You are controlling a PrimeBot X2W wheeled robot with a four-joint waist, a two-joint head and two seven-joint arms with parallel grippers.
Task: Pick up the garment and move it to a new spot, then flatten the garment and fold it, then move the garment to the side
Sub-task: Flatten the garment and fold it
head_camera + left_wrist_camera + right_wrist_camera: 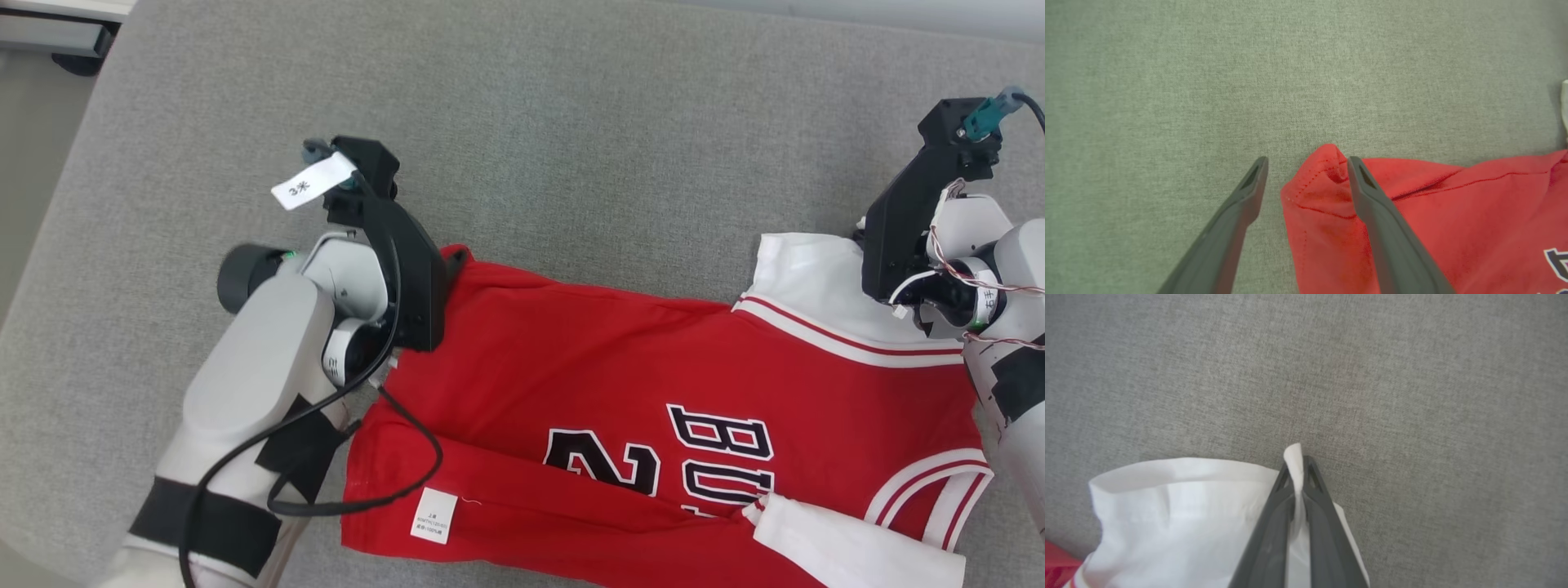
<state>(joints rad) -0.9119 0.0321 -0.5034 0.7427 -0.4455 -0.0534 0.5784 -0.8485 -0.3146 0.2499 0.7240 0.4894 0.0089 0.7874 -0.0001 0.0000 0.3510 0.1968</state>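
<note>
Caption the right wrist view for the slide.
Right gripper, fingers shut, pinching the white jersey sleeve above the grey fabric surface.

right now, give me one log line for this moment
left gripper open astride jersey corner | right gripper shut on sleeve

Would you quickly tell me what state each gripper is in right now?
Left gripper: open, straddling a corner of the red jersey, not gripping it.
Right gripper: shut on the jersey's white sleeve.

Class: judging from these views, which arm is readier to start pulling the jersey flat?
Right, probably: the right gripper is shut on the white sleeve; the left gripper is open around the red corner.
</note>
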